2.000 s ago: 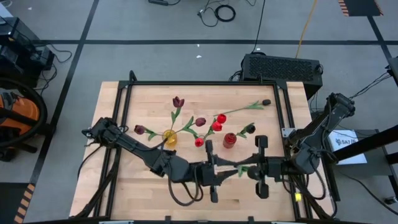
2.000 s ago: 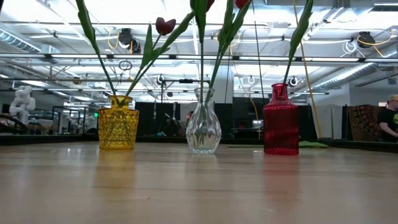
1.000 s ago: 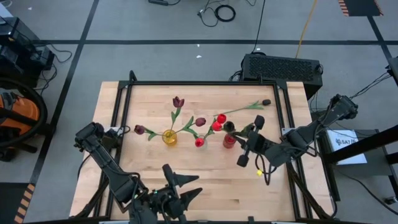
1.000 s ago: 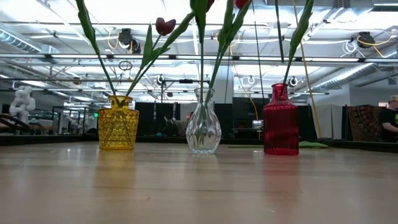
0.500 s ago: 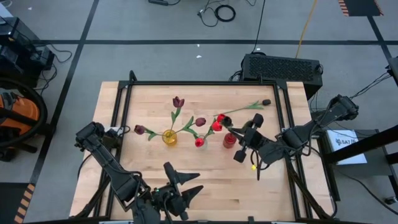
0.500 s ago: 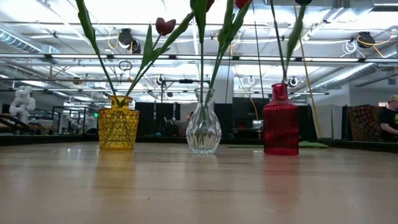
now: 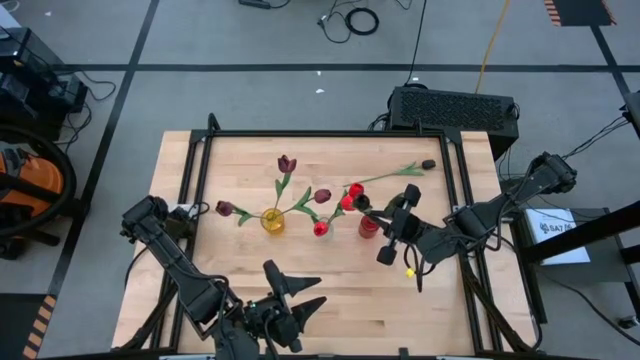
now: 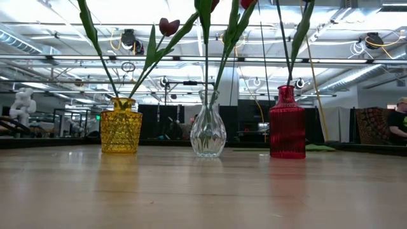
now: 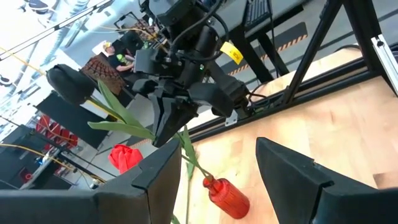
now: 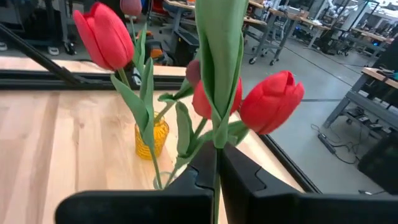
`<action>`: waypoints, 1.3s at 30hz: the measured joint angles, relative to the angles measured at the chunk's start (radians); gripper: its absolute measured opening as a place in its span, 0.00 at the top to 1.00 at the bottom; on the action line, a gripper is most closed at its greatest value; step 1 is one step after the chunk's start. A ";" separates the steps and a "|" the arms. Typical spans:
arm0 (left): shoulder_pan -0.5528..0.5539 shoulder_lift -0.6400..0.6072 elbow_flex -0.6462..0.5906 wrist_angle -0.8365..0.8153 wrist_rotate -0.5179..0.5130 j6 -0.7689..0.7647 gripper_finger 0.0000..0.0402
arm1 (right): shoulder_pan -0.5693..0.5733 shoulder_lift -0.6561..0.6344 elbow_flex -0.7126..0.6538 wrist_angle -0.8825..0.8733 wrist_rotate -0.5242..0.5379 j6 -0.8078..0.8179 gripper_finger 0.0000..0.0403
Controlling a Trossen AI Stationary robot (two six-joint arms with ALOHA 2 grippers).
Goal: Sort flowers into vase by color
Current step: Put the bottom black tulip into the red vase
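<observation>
The right gripper (image 7: 372, 212) is clamping a dark tulip's stem (image 10: 215, 134) above the red vase (image 8: 287, 123); the left gripper (image 7: 296, 296) is idling, fingers spread

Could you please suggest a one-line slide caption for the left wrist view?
Right gripper lowers a near-black tulip by its green stem into the red ribbed vase.

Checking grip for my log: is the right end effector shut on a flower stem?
Yes: the right end effector pinches a thin green stem.

orange vacuum (image 7: 28, 185) floor left | black box (image 7: 452, 106) behind table | seated person (image 8: 399, 124)
</observation>
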 joint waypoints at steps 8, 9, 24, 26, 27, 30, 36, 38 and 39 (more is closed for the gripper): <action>0.000 0.000 0.000 -0.001 0.000 0.000 0.47 | 0.030 0.000 0.000 0.011 0.006 -0.112 1.00; 0.000 0.000 0.000 -0.001 0.000 0.000 0.47 | 0.038 0.000 0.000 0.019 0.006 -0.126 1.00; 0.000 0.000 0.000 -0.054 0.000 -0.026 0.47 | 0.138 0.003 0.000 0.158 0.036 -0.389 1.00; 0.000 0.000 0.000 -0.053 0.000 -0.026 0.47 | 0.149 0.014 0.000 0.211 0.035 -0.457 1.00; 0.000 0.000 0.000 -0.053 0.000 -0.026 0.47 | 0.158 0.019 0.000 0.234 0.034 -0.497 1.00; 0.000 0.000 0.000 -0.054 0.000 -0.026 0.47 | 0.179 0.038 0.005 0.304 0.035 -0.599 1.00; 0.000 0.000 0.000 -0.057 0.000 -0.026 0.47 | 0.207 0.104 0.008 0.266 0.032 -0.633 1.00; 0.000 0.000 0.000 -0.057 0.000 -0.026 0.47 | 0.197 0.132 0.008 0.264 0.032 -0.625 1.00; 0.000 0.000 0.000 -0.058 0.000 -0.026 0.47 | 0.187 0.149 0.008 0.265 0.033 -0.617 1.00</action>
